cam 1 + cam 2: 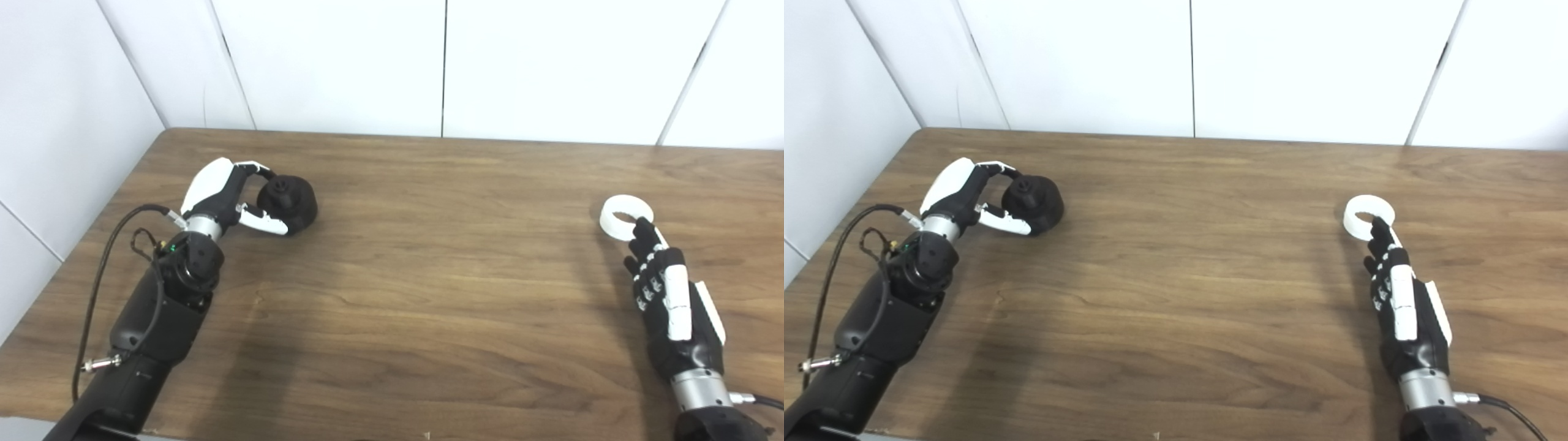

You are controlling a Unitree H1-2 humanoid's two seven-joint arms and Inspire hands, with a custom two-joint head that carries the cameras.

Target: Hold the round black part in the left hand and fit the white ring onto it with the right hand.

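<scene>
The round black part (pixel 288 202) lies on the wooden table (pixel 429 257) at the left, with a small knob on its upper face. My left hand (pixel 229 199) curls around it from the left, fingers over its top and thumb (pixel 264 222) against its near side. The white ring (pixel 623 215) lies flat on the table at the right. My right hand (pixel 664 288) is stretched out just in front of it, fingers slightly curled and close together, with the fingertips (pixel 642 229) at the ring's near rim. It holds nothing.
White wall panels (pixel 441 61) stand behind the table's far edge and along its left side. A black cable (pixel 101 269) loops beside my left forearm. Bare wood lies between the two hands.
</scene>
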